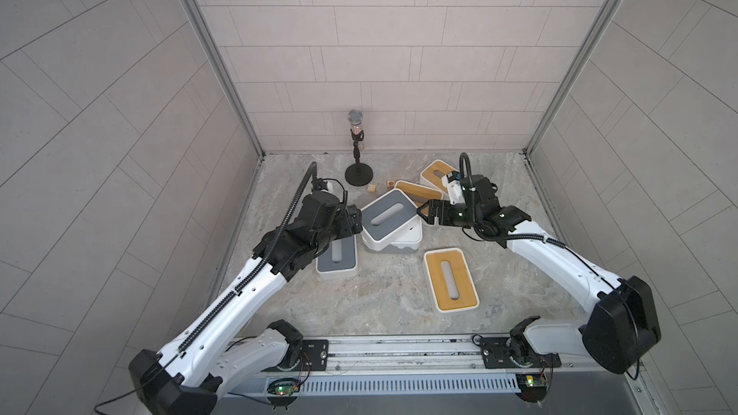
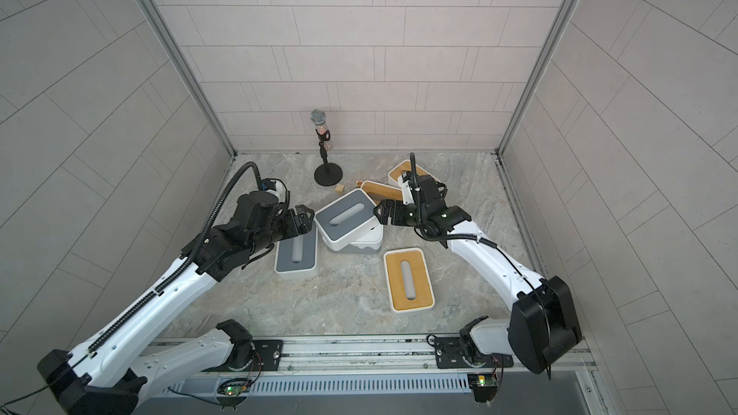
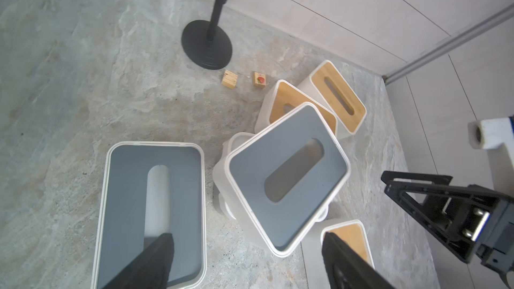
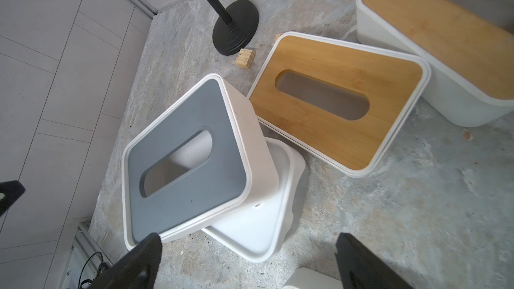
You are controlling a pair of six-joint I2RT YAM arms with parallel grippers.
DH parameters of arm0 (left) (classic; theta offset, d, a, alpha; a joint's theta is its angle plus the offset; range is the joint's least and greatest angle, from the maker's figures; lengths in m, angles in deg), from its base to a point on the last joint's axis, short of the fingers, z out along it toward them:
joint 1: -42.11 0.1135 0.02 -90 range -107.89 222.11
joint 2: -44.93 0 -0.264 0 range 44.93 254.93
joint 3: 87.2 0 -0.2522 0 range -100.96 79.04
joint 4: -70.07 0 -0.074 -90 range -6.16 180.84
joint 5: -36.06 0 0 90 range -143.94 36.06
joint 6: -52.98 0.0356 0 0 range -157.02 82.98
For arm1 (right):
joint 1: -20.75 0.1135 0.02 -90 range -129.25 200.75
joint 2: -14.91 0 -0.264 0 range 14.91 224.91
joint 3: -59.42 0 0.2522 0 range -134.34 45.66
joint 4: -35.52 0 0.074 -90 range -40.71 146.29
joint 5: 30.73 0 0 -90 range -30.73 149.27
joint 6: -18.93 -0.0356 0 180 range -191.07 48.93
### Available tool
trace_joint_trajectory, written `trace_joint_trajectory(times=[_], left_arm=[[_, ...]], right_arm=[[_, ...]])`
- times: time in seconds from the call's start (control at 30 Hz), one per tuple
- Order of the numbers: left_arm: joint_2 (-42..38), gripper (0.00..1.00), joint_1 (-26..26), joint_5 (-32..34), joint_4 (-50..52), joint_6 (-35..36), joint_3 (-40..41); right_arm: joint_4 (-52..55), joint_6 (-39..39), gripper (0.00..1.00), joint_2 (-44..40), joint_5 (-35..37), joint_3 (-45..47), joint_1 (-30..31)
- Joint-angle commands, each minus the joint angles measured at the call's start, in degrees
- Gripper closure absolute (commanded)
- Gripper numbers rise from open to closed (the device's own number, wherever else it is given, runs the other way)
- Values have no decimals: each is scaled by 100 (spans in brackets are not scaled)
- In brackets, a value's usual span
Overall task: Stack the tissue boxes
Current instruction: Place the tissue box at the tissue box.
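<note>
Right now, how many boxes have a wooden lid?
3: the front box alone; the middle box and the far box together at the back, both partly covered.

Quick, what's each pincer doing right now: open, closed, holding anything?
Left pincer: open, holding nothing.
Right pincer: open, holding nothing.
</note>
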Motion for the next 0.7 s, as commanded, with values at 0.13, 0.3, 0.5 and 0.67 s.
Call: trace_joint_trajectory(times=[0.13, 0.3, 0.5, 0.67], left_arm=[[-2, 11, 171, -30, -806, -931, 501], [220, 11, 181, -377, -1412, -1283, 910], [555, 11, 187, -952, -2344, -1593, 1208], [848, 11, 186, -1283, -2744, -1811, 1329]], right_arm=[[-240, -147, 1, 580, -281, -521, 103], [-197, -186, 1, 1072, -453, -904, 206], [-235, -212, 1, 1399, -509, -1125, 273], [-214, -221, 1, 1468, -560, -1133, 326]])
